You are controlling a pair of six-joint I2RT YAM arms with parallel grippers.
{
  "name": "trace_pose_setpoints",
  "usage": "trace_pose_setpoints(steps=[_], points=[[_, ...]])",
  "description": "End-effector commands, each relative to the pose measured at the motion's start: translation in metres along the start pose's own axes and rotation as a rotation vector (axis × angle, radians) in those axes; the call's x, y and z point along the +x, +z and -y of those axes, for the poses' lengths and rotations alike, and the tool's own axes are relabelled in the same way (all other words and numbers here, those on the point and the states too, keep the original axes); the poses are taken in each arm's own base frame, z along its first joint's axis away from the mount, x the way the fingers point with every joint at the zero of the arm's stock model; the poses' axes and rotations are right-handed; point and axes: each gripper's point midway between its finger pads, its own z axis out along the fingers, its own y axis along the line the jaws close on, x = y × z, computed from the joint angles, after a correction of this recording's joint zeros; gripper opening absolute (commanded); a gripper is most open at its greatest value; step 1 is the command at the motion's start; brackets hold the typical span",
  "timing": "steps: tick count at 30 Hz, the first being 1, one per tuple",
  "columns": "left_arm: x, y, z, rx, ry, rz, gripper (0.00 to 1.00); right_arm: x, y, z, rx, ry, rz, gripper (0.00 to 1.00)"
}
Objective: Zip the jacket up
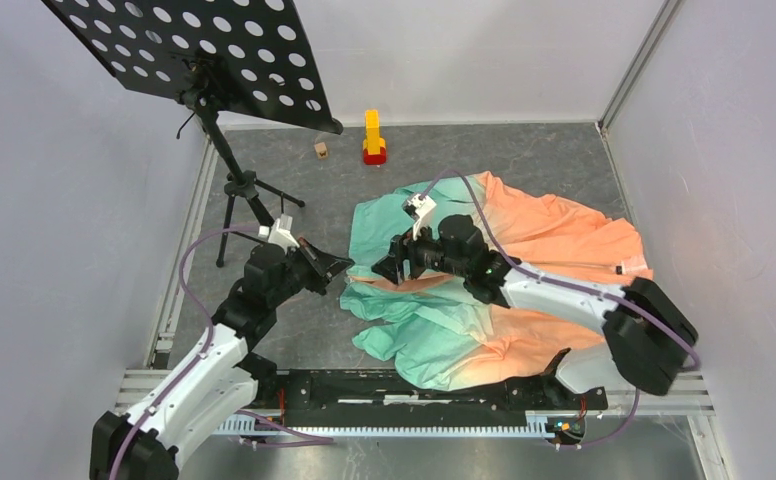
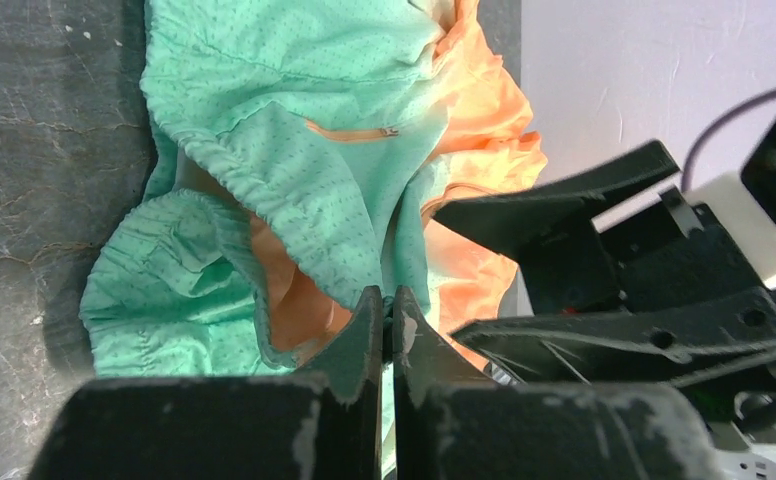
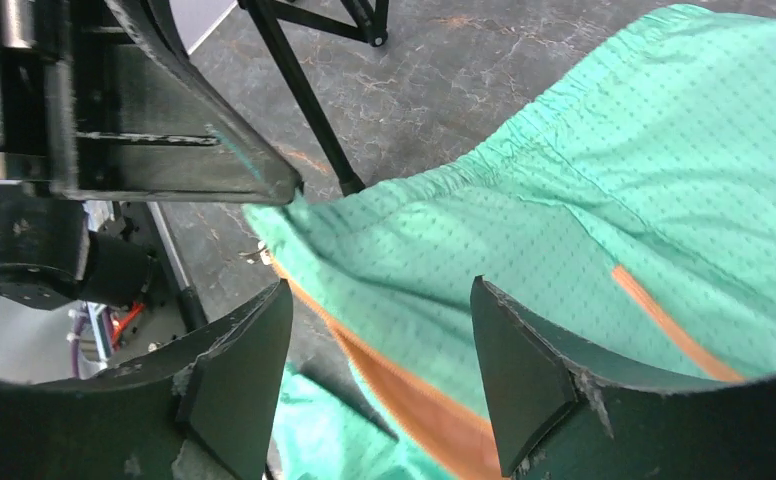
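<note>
The jacket point(image 1: 534, 235) lies crumpled on the table point(image 1: 444, 150), right of centre. Our left gripper point(image 2: 386, 315) pinches its green edge; our right gripper point(image 3: 379, 340) holds nothing, fingers spread wide just above it. If we pull hard, the thin fabric may slip out.

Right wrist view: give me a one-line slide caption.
Right gripper with fingers open over the mint-green jacket, whose edge the left gripper pinches.
</note>
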Motion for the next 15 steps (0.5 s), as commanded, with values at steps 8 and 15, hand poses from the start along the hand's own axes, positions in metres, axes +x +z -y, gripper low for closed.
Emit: trace_pose_setpoints(steps=[8, 15], points=[[-0.010, -0.007, 0.008, 0.037, -0.095, 0.079, 0.02, 0.012, -0.014, -0.048, 0.356, 0.240, 0.055, 0.71], [-0.004, -0.005, 0.008, 0.066, -0.154, 0.062, 0.02, 0.012, 0.003, -0.051, 0.432, 0.220, 0.102, 0.67]])
